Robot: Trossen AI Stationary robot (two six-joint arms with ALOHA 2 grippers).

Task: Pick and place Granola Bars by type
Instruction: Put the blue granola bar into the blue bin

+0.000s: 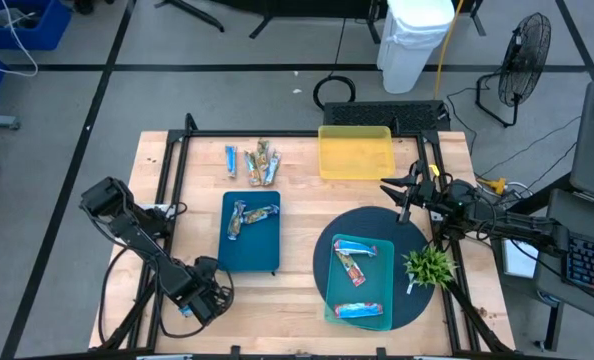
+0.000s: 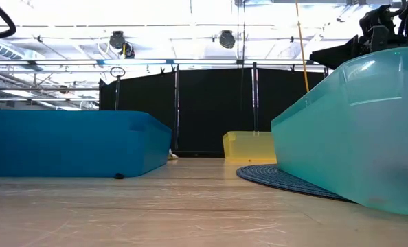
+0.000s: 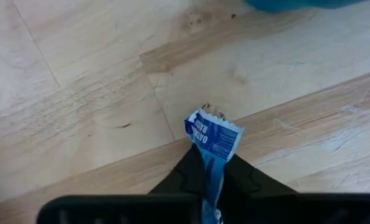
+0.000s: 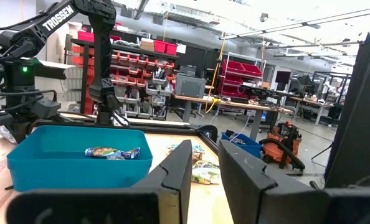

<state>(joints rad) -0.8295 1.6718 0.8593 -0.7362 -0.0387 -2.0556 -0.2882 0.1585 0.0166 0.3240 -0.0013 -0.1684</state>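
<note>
My left gripper [image 1: 199, 300] stands near the table's front left, pointing down, shut on a Granola Bar in a shiny blue wrapper [image 3: 213, 138]. Two more bars [image 1: 249, 216] lie in the dark blue tray [image 1: 267, 255]. Others [image 1: 352, 262] lie in the light teal tray [image 1: 377, 300] on the round dark mat. Several loose bars [image 1: 253, 162] lie on the wood at the far side. My right gripper [image 4: 203, 171] hovers open above the mat's far right edge, holding nothing. My left gripper pinches the blue-wrapped bar between its two fingers [image 3: 188, 177], coming from above and pointing down. The wrapper's crimped, printed end [image 3: 215, 132] sticks out past the fingertips toward the wood. The wrapper also runs back between the fingers. Whether that end touches the table, I cannot tell.
A yellow tray [image 1: 356, 155] stands at the far middle. A small green plant [image 1: 429, 267] sits at the mat's right edge. Bare wood lies between my left gripper and the dark blue tray. Black frame rails run along the table's far and left sides.
</note>
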